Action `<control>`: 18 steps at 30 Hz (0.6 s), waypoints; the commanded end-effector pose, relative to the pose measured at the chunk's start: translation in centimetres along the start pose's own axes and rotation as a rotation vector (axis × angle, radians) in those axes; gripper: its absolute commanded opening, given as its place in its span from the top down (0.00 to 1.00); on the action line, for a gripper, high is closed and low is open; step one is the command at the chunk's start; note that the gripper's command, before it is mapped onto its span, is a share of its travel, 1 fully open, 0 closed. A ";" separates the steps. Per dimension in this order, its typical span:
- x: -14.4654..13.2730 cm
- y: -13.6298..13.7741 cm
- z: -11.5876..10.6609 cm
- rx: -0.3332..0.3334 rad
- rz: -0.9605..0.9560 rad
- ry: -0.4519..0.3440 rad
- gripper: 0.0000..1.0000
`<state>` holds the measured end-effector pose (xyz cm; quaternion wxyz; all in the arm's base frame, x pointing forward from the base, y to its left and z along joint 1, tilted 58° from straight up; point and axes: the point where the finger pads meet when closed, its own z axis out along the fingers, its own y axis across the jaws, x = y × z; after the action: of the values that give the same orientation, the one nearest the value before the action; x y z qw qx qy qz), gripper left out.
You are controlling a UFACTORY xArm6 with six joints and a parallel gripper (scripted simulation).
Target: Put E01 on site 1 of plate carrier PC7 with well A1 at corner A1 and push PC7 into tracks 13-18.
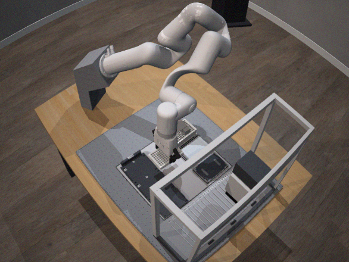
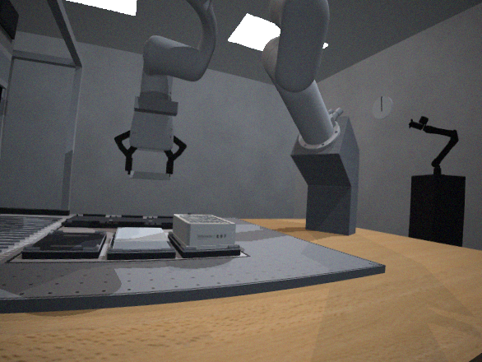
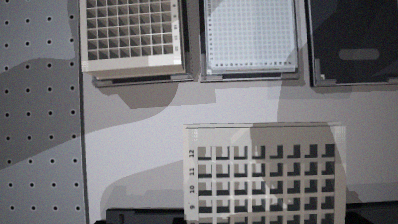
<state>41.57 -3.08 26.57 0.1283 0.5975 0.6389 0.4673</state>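
Observation:
My gripper [image 1: 171,155] is shut on E01 [image 1: 160,158], a white 96-well plate, and holds it level high above the apron [image 2: 149,175]. In the wrist view E01 [image 3: 265,172] fills the lower middle, with numbers 12 to 9 along its left edge. The dark carrier PC7 [image 1: 143,175] lies on the apron below, and E01 hangs over its near end. E07 [image 3: 132,35], the deep-well block, sits in nest S1. E10 [image 3: 250,35], the 384-well plate, sits in S2. Nest S3 [image 3: 355,42] is dark and holds no plate.
The instrument's white frame [image 1: 232,149] stands over the ribbed rails [image 1: 208,205]. A dark block [image 1: 251,170] sits at the right end of the rails. The arm's grey pedestal [image 1: 89,80] stands at the table's far side.

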 end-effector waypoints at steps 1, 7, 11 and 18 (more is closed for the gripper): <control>-1.8 -1.2 0.0 -0.002 -0.002 0.003 1.00; -4.2 -3.0 0.0 -0.002 -0.002 0.002 1.00; -5.0 -3.6 0.0 -0.002 -0.002 0.002 1.00; -7.8 -5.7 0.0 -0.002 -0.002 0.002 1.00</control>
<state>40.09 -7.99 20.43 0.1281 0.5975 0.6389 0.4673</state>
